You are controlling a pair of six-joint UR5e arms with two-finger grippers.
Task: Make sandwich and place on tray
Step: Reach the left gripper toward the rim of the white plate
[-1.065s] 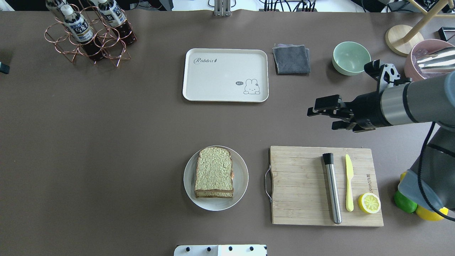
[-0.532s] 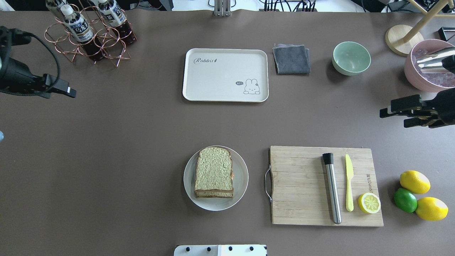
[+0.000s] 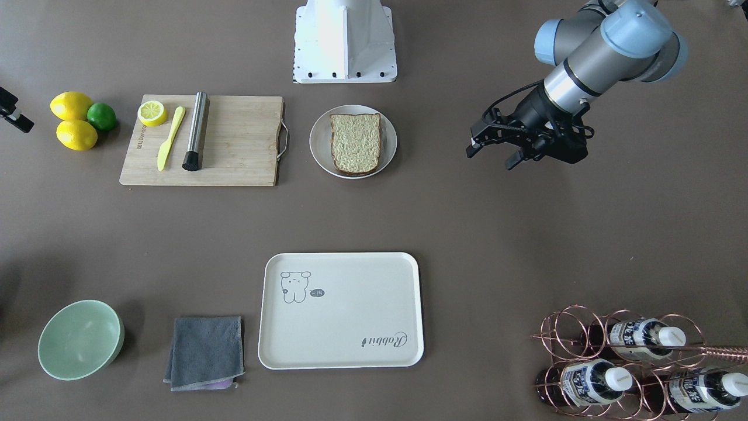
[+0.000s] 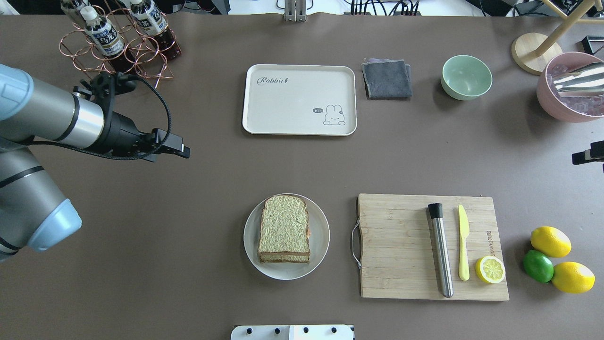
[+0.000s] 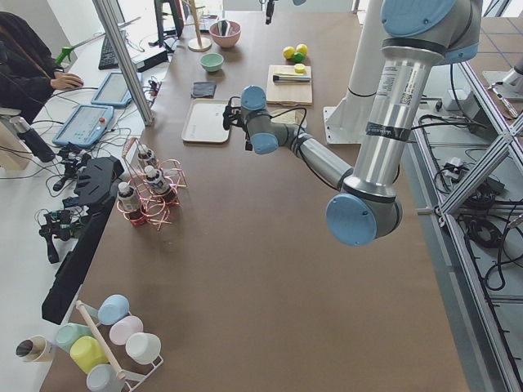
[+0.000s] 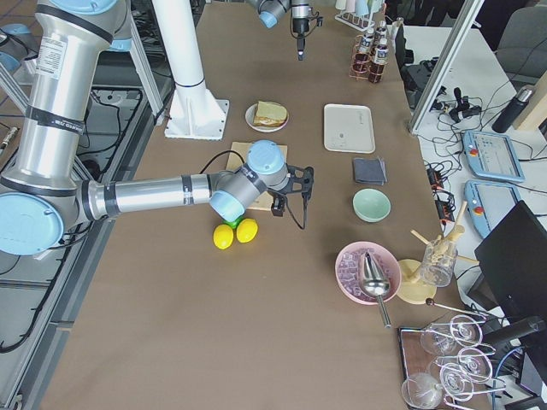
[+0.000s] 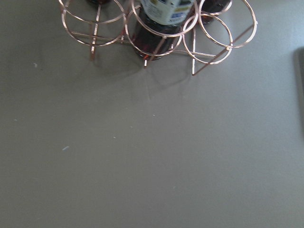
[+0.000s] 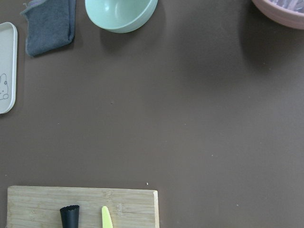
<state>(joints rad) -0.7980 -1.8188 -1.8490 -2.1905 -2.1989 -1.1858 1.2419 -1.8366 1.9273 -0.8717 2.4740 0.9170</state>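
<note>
The sandwich [image 4: 284, 229], two speckled tan bread slices stacked with only an orange sliver of egg showing at the right edge, lies on a round white plate [image 4: 321, 236]; it also shows in the front-facing view [image 3: 355, 143]. The cream tray [image 4: 299, 99] with the rabbit drawing lies beyond it, with nothing on it. My left gripper [image 4: 178, 150] hovers open and empty over bare table, left of both, as the front-facing view [image 3: 491, 158] also shows. My right gripper [image 4: 587, 158] is at the table's right edge, mostly out of frame; its fingers stand apart in the exterior right view [image 6: 291, 205].
A wooden cutting board [image 4: 401, 245] right of the plate carries a steel muddler [image 4: 441, 250], a yellow knife [image 4: 463, 243] and a lemon half [image 4: 490, 269]. Lemons and a lime [image 4: 549, 255] lie further right. A copper bottle rack [image 4: 118, 47], grey cloth [image 4: 387, 79], green bowl [image 4: 466, 77] and pink bowl [image 4: 566, 89] stand along the far side.
My right arm has pulled back from above the board to the table's right edge. My left arm has swung in from the left edge toward the middle.
</note>
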